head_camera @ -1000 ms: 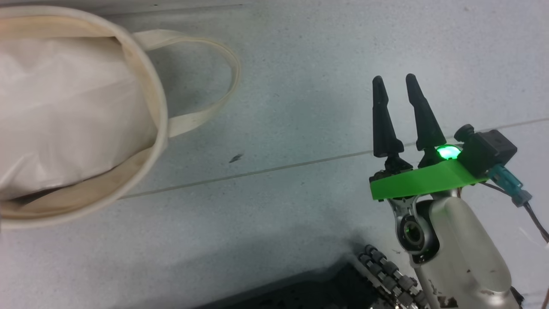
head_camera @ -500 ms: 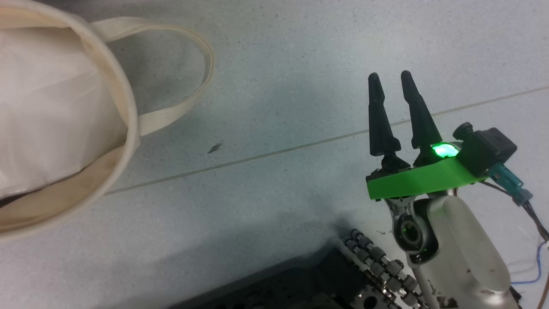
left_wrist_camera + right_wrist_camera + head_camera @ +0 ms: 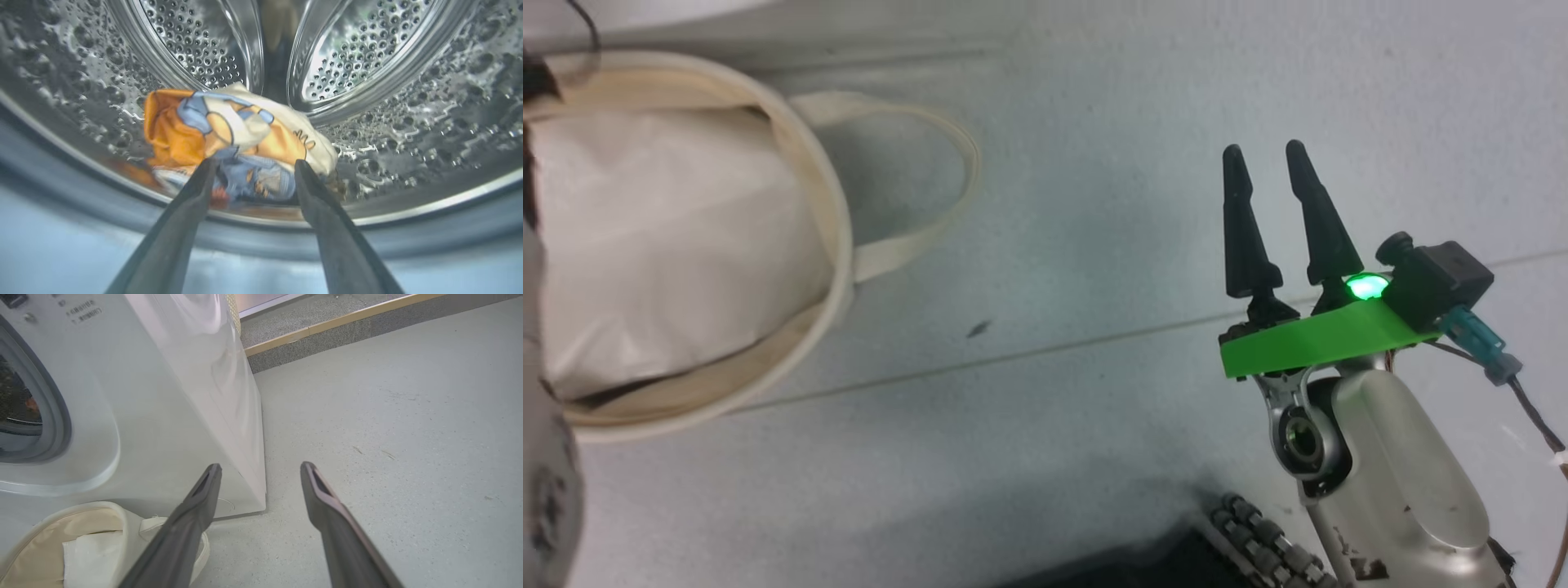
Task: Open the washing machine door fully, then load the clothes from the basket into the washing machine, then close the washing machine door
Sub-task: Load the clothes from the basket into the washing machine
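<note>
Plainly, the small blue fabric garment printed with orange and cream cartoon figures (image 3: 229,130) lay bunched inside the white box-shaped front-loading washing machine (image 3: 171,396), on the low part of its perforated steel drum (image 3: 359,49), just past the grey rim of the mouth. The left claw (image 3: 254,163) reached into that mouth with its two dark fingers spread apart. Their tips stood either side of the garment's near edge, and whether they touched the cloth could not be told, though nothing was pinched between them. The round cream canvas basket (image 3: 837,245) sat on the pale grey speckled floor (image 3: 1111,180) right in front of the machine, below its drum mouth. A plain white padded liner (image 3: 670,245) was crumpled inside it, and one long loop strap handle (image 3: 964,163) stuck out from its side near the rim. The right claw (image 3: 1264,151) hovered above the floor off the machine's front corner, to the side of the basket and well apart from it, fingers parted and holding nothing, with a bright green plastic bracket (image 3: 1307,343) at their base
</note>
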{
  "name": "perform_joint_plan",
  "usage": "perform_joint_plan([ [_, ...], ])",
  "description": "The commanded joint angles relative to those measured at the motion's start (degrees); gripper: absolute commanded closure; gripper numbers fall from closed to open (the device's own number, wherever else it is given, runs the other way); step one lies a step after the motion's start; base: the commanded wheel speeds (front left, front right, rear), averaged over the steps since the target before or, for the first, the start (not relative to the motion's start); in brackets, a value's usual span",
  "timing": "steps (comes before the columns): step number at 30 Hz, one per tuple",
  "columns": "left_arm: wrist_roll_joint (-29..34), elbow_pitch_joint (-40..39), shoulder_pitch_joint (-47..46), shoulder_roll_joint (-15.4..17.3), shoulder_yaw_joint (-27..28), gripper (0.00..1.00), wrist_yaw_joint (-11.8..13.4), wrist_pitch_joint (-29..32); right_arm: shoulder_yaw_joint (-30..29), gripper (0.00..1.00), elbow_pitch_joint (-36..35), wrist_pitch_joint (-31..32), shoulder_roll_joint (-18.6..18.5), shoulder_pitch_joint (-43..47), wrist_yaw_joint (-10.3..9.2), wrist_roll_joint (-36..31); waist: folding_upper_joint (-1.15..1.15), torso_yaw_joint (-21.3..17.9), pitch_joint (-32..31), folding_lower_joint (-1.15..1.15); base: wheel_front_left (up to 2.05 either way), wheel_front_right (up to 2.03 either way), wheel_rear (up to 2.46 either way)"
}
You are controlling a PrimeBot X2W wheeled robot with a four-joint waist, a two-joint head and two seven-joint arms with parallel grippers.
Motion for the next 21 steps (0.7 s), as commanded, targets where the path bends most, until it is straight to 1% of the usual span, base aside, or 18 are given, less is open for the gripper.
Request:
perform_joint_plan([
  [1,0.3,-3.0,1.8,1.9,-0.2,0.00,-0.2,-0.2,1.0,0.00,-1.1,-0.7,0.1,2.4,0.00,-0.5,0.00,2.4,-4.9,0.01,0.00,0.00,0.00],
  [7,-0.2,-7.9,15.9,-0.7,0.8,0.00,-1.4,-0.2,1.5,0.00,0.9,-0.7,0.1,4.4,0.00,-1.3,0.00,5.0,-14.0,0.01,0.00,0.00,0.00],
  [10,-1.5,-10.6,22.9,-2.1,2.6,0.00,-1.7,-0.2,1.8,0.00,1.7,-0.7,0.1,5.9,0.00,-1.5,0.00,6.0,-18.6,0.01,0.00,0.00,0.00],
  [12,-2.4,-13.7,28.3,-3.0,4.5,0.00,-1.4,-0.2,1.7,0.00,2.2,-0.7,0.1,7.1,0.00,-1.5,0.00,6.4,-21.7,0.01,0.00,0.00,0.00],
  [13,-2.4,-13.7,28.3,-3.0,4.5,0.00,-1.4,-0.2,1.7,0.00,2.2,-0.7,0.1,7.1,0.00,-1.5,0.00,6.4,-21.7,0.01,0.00,0.00,0.00],
  [16,-2.9,-18.1,37.8,-4.4,6.9,0.00,-1.0,-0.2,1.9,0.00,2.9,-0.7,0.1,9.3,0.00,-1.2,0.00,6.8,-26.4,0.01,0.00,0.00,0.00],
  [17,-2.3,-20.1,40.9,-4.7,7.4,0.00,-0.6,-0.2,2.0,0.00,3.1,-0.7,0.1,10.1,0.00,-1.4,0.00,6.9,-27.9,0.01,0.00,0.00,0.00],
  [19,0.4,-26.6,47.1,-5.2,7.9,0.00,1.5,-0.2,2.0,0.00,3.7,-0.7,0.1,11.4,0.00,-2.0,0.00,7.2,-30.6,0.01,0.00,0.00,0.00],
  [21,0.5,-30.6,53.3,-7.4,8.9,0.00,1.1,-0.2,1.7,0.00,3.9,-0.7,0.1,12.6,0.00,-2.4,0.00,7.6,-33.2,0.01,0.00,0.00,0.00],
])
